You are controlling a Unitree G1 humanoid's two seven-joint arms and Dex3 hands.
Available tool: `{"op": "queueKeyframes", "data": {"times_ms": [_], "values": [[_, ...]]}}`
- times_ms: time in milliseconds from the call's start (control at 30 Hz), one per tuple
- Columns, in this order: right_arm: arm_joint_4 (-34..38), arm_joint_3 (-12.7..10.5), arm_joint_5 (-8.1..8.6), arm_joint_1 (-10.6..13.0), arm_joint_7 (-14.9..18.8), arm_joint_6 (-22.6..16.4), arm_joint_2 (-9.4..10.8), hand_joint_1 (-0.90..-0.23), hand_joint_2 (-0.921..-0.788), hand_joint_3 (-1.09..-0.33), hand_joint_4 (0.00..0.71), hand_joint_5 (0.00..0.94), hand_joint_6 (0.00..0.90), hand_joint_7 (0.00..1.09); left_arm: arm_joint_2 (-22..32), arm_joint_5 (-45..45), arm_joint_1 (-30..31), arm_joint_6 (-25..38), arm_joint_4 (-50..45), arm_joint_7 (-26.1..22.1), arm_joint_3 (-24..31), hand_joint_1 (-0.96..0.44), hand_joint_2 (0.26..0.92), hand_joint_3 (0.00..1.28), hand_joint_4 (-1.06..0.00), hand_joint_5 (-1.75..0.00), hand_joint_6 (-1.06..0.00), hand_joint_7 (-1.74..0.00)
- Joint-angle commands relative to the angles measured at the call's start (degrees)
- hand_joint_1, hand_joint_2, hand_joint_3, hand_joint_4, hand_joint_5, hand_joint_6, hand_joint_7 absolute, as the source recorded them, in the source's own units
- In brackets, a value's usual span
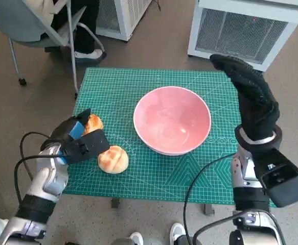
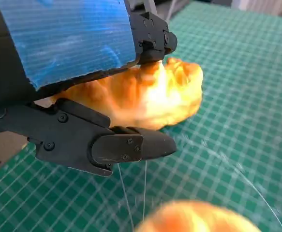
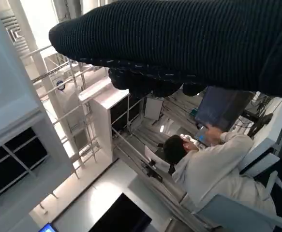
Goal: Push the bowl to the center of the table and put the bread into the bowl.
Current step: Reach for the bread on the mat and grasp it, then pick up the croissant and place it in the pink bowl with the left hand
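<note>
Green cutting mat (image 1: 138, 168) with a white grid covers the table, which stands on a brown floor (image 1: 154, 51) near a white vented unit (image 1: 246, 30) and a chair (image 1: 46, 30). The pink bowl (image 1: 172, 120) sits near the mat's middle. The left hand (image 1: 79, 140) closes its fingers (image 2: 131, 145) around one bread (image 2: 150, 94), another bread roll (image 1: 113, 159) just beside it. The right hand (image 1: 251, 94) hangs raised beside the bowl, fingers straight, holding nothing. A seated person (image 3: 213, 169) shows in the right wrist view.

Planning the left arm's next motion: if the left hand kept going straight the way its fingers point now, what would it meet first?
Nothing new, probably: the left hand is already around the golden crusty bread piece. Its black fingers point along the green cutting mat; beyond the bread only mat shows, though depth is unclear.
</note>
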Motion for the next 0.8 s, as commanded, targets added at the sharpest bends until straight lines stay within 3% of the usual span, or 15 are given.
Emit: {"op": "queueKeyframes", "data": {"times_ms": [33,133,200,267,367,533,800], "values": [[-0.2,0.3,0.41,1.3,0.2,0.6,0.1,-0.616,-0.921,-0.746,0.256,0.0,0.089,0.51,-1.4,-0.5,-0.5,-1.8,5.5,2.6,-0.2,-0.4,0.921,0.19,-0.65,-0.12,-0.4,-0.09],[-0.2,0.4,0.62,1.4,0.3,0.6,0.1,-0.616,-0.921,-0.746,0.256,0.0,0.087,0.51,-1.8,-0.5,-1.0,-3.2,7.4,5.7,0.2,-0.31,0.921,0.14,-0.73,-0.25,-0.52,-0.12],[-0.2,0.5,0.76,1.4,0.5,0.5,0.0,-0.615,-0.921,-0.747,0.256,0.0,0.085,0.51,-2.0,-0.7,-1.0,-4.4,7.9,7.8,0.6,-0.22,0.921,0.11,-0.67,-0.65,-0.65,-0.16],[-0.1,0.6,0.9,1.5,0.6,0.4,0.0,-0.614,-0.921,-0.747,0.256,0.0,0.084,0.52,-2.0,-1.0,-0.8,-5.8,7.8,9.6,1.1,-0.11,0.921,0.13,-0.64,-1.01,-0.59,-0.62],[-0.1,0.7,1.01,1.5,0.7,0.4,-0.1,-0.61,-0.921,-0.747,0.257,0.001,0.081,0.52,-1.8,-1.6,-0.5,-8.2,7.6,11.5,1.9,-0.04,0.921,0.13,-0.6,-1.3,-0.61,-0.87],[-0.3,0.8,1.13,1.6,0.8,0.7,-0.2,-0.608,-0.921,-0.748,0.26,0.002,0.078,0.53,-0.6,-3.4,0.6,-12.1,3.7,12.4,3.9,-0.01,0.921,0.1,-0.62,-1.38,-0.66,-0.94],[-0.9,0.7,1.72,1.9,1.2,1.3,-0.5,-0.608,-0.921,-0.75,0.262,0.002,0.072,0.54,0.5,-5.4,0.6,-14.2,-5.8,11.5,7.3,0.0,0.921,0.08,-0.7,-1.19,-0.6,-1.15]]}}
